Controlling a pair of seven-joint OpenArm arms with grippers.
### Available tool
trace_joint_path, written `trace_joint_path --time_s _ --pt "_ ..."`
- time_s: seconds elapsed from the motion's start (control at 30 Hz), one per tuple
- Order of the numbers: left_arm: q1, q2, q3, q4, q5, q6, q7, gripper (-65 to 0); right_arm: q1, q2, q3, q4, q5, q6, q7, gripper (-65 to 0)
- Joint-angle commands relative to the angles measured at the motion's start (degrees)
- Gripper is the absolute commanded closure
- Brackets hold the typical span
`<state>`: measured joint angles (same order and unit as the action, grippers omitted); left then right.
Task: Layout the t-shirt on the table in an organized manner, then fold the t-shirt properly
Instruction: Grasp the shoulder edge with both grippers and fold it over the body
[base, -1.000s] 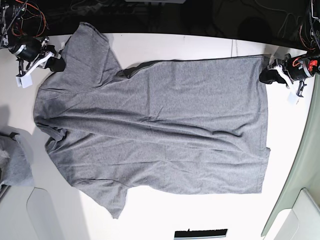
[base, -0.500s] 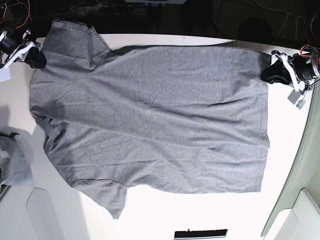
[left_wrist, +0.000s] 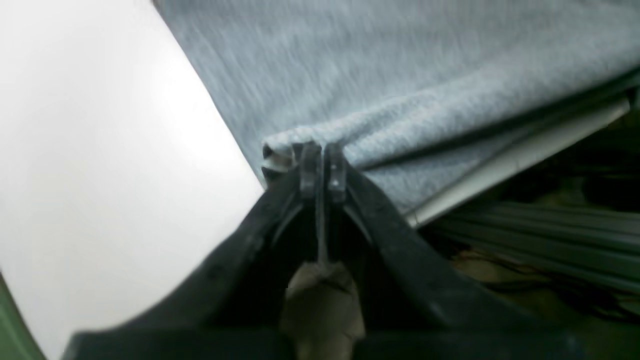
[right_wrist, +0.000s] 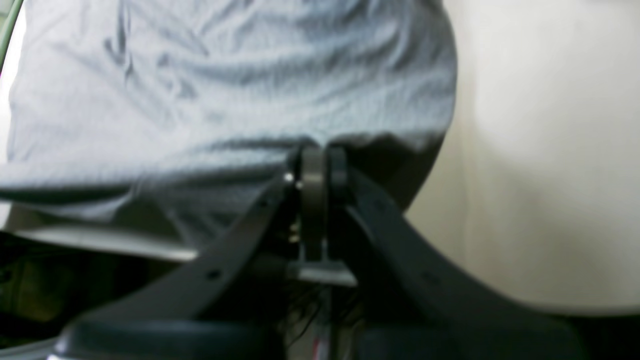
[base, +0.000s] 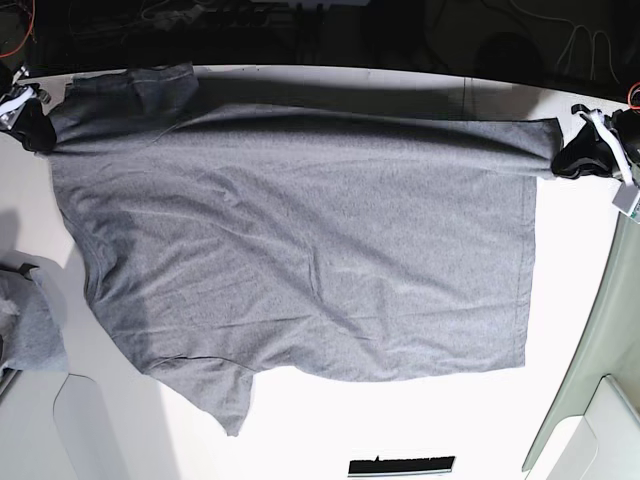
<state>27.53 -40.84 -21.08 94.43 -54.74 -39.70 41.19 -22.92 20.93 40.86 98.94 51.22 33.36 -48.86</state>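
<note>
Fabric covers most of the table: the t-shirt lies spread across the white top, its length running sideways in the base view, one short sleeve pointing toward the near edge at the lower left. Its far edge is lifted and drawn taut between the two arms, forming a long straight ridge with a band of shadow under it along the back of the table.

The left gripper sits at the right side of the base view, clenched on the hem corner of the shirt; in the left wrist view its black fingers are pressed together with a bunched fold of grey cloth pinched at the tips. The right gripper is at the far left, near the upper sleeve, and is likewise clamped on the shirt; the right wrist view shows its jaws closed with the cloth edge caught between them.

A smaller grey cloth bundle rests at the left edge, apart from the shirt. A pale grey-green panel curves along the right side.
</note>
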Motion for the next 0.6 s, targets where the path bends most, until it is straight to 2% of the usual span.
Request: trace_joint_path --time_s 0.0,0.23,0.43,0.57 --pt "-0.66 -0.76 -0.79 0.74 0.74 -0.3 -2.1 0.0 1.64 1.14 0.63 0.76 0.17 -0.07 2.21 0.0" --pt "-6.82 3.23 -0.61 -5.18 8.74 -0.3 -6.38 0.0 12.24 1.14 -2.29 -4.72 -1.86 -0.09 2.8 0.0" --pt "-13.27 3.52 2.1 -14.34 10.43 -0.3 -7.34 0.0 22.05 1.09 -9.86 -12.66 -6.58 -0.11 4.79 0.0" --pt "-17.03 3.54 6.12 -18.73 15.45 -0.3 -11.37 0.0 27.47 1.07 -14.88 -18.51 -10.43 -0.11 8.68 0.0"
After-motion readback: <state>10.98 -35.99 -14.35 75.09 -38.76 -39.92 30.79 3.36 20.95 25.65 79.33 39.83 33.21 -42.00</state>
